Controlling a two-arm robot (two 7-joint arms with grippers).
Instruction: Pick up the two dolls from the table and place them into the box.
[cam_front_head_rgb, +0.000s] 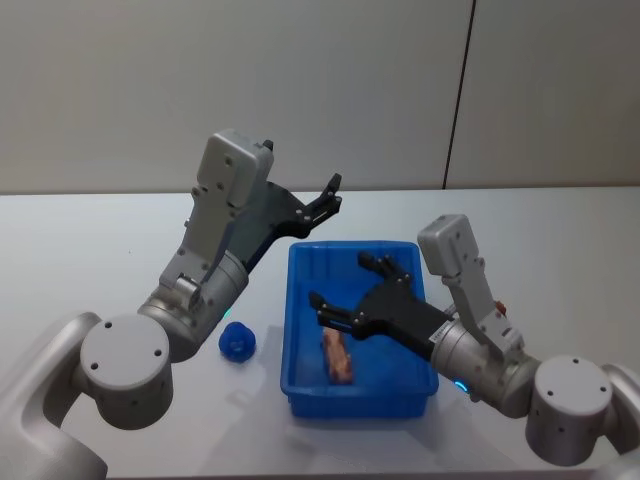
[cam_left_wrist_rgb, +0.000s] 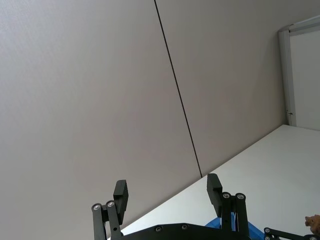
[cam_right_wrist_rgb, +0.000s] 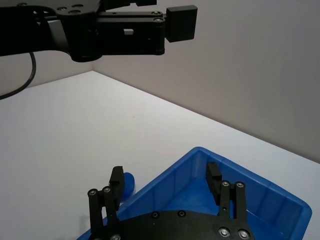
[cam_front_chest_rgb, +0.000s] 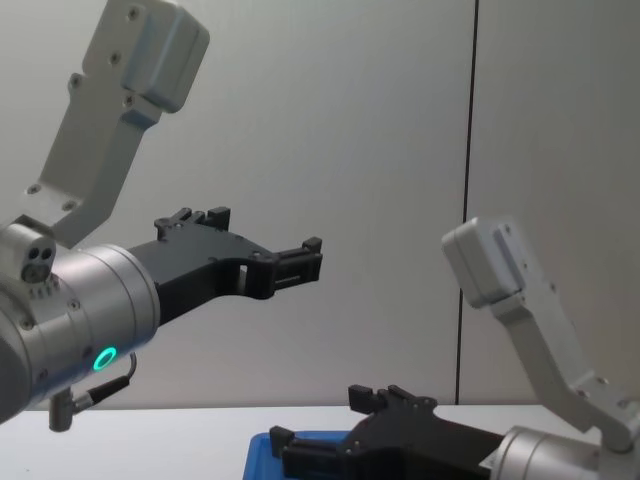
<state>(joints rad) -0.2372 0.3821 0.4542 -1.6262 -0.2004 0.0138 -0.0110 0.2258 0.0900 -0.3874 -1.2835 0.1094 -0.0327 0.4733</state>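
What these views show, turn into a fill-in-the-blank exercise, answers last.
A brown doll lies ___ the box.
The small blue object sits on the table at the box's ___ side.
The right end effector hovers over the box, fingers ___.
The left end effector, raised above the table, holds ___.
Answers: inside; left; open; nothing.

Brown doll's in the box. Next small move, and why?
Probably move the right gripper toward the other doll. That doll lies on the table just right of the box, while the brown doll is already inside. The left jaws stand open and empty, raised near the box's far left corner; the right gripper is open above the box.
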